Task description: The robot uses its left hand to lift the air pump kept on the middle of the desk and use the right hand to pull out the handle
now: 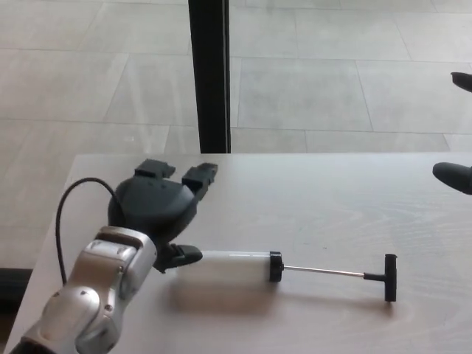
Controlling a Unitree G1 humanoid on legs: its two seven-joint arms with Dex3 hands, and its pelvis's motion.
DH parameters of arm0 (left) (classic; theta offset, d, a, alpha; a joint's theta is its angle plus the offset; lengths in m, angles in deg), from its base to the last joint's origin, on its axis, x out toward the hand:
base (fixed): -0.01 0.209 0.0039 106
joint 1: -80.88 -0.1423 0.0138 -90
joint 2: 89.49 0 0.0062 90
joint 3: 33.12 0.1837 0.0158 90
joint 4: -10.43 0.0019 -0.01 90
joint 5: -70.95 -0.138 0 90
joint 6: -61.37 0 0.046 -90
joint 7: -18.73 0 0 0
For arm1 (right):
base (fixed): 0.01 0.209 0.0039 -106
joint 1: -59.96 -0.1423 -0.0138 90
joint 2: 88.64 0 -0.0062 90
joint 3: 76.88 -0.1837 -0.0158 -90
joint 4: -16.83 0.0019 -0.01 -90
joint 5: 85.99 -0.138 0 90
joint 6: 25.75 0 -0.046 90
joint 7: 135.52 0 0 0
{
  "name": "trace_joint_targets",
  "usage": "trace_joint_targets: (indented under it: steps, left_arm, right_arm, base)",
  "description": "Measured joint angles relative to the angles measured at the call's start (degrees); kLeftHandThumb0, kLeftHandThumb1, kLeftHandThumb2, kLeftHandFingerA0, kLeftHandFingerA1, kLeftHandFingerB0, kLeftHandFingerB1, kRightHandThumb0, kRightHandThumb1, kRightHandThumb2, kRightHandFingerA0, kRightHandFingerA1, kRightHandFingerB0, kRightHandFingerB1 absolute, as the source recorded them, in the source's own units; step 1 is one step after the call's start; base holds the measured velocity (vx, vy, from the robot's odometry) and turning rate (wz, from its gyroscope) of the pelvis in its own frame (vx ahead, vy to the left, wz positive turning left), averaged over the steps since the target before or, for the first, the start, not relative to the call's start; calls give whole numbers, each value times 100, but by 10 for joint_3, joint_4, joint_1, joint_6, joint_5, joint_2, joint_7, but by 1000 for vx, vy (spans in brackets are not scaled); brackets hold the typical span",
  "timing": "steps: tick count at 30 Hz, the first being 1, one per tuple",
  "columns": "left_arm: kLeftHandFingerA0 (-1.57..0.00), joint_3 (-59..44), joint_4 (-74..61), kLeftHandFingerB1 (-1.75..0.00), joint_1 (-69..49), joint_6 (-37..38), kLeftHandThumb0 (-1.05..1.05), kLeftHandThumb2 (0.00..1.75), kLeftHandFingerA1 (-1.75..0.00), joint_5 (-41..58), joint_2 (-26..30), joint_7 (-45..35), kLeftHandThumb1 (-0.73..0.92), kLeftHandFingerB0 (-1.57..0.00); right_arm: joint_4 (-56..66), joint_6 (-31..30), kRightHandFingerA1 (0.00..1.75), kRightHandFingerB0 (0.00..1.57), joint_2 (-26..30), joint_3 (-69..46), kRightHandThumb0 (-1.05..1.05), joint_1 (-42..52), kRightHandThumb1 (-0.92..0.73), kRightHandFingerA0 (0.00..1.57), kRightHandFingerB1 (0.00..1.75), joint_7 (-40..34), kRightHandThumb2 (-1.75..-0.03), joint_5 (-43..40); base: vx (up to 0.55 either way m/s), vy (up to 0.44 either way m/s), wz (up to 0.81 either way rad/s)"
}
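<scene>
The air pump [237,265] lies flat on the desk [317,199], a pale translucent barrel with a black cap. Its thin metal rod [322,271] stands drawn out to the right and ends in a black T-handle [389,276]. My left hand [158,203] hovers up and left of the barrel's left end, open, fingers [199,177] spread and holding nothing. Only two dark fingertips of my right hand [456,175] show at the right edge, well above the handle and apart from it.
A black cable [68,199] loops off my left wrist over the desk's left side. A black vertical post [209,74] stands behind the desk's far edge, with tiled floor beyond.
</scene>
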Motion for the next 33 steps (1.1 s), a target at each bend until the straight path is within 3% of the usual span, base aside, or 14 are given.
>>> trace_joint_targets:
  steps: [8,11,15,16,20,21,25,26,27,28,30,31,32,33]
  left_arm:
    - [0,-111,-18,-16,0,2,-74,89,-36,66,6,-22,47,0]
    - [-2,-165,-18,-13,-4,2,-62,68,-39,92,14,-31,67,-4]
    - [0,-236,-13,-11,-27,2,-73,85,-26,125,31,-40,49,0]
    - [0,-253,-11,-24,-34,2,-62,90,-38,132,35,-42,49,0]
    - [0,-323,11,-34,-75,2,-58,89,-50,161,50,-48,45,0]
    - [0,-330,14,-36,-80,2,-64,60,-65,164,52,-48,70,-1]
    - [0,-405,49,-23,-130,3,-57,63,-47,194,60,-51,65,-3]
    - [0,-425,60,-31,-143,4,-54,64,-53,201,60,-51,70,-1]
    - [0,-443,69,-33,-155,4,-56,64,-58,209,60,-52,72,0]
    - [-1,-461,79,-33,-166,5,-61,84,-58,217,60,-52,57,-3]
    - [-3,-494,101,-53,-187,7,-36,109,-55,231,60,-52,58,0]
    - [-1,-510,114,-38,-197,8,-59,85,-56,238,60,-52,61,-2]
    - [-8,-515,118,-48,-201,8,-59,83,-57,241,60,-52,62,-8]
    - [-21,-538,137,-51,-215,9,-53,60,-62,251,60,-51,71,-24]
  right_arm:
    - [-7,1,50,36,6,-12,-27,5,-59,46,37,0,-57,0]
    - [-15,2,73,32,15,-24,-49,12,-50,45,50,0,-83,-1]
    - [-37,5,73,30,31,-49,-48,25,-50,40,51,0,-82,-4]
    - [-45,6,68,35,37,-55,-47,28,-65,38,40,0,-59,-5]
    - [-82,10,60,37,68,-83,-48,46,-64,42,35,0,-59,-10]
    - [-87,10,55,34,72,-86,-50,48,-67,38,34,0,-60,-11]
    - [-133,13,66,33,104,-117,-51,73,-67,45,37,0,-60,-17]
    - [-145,14,103,25,112,-125,-51,81,-48,72,53,0,-89,-19]
    - [-157,16,104,32,119,-133,-50,89,-66,57,41,0,-59,-21]
    - [-168,17,74,25,125,-142,-53,96,-55,48,51,0,-90,-23]
    - [-189,19,89,34,134,-160,-54,113,-69,48,39,0,-61,-27]
    - [-200,20,106,33,137,-170,-53,121,-70,52,43,0,-61,-30]
    - [-204,20,106,27,138,-173,-59,123,-54,70,54,0,-94,-31]
    - [-219,21,142,38,141,-187,-56,135,-64,65,43,0,-62,-36]
  base:
    - [0,0,0]
    - [0,0,0]
    - [0,0,0]
    - [0,0,0]
    - [0,0,0]
    - [0,0,0]
    - [0,0,0]
    - [0,0,0]
    - [0,0,0]
    - [0,0,0]
    - [0,0,0]
    - [0,0,0]
    - [0,0,0]
    - [0,0,0]
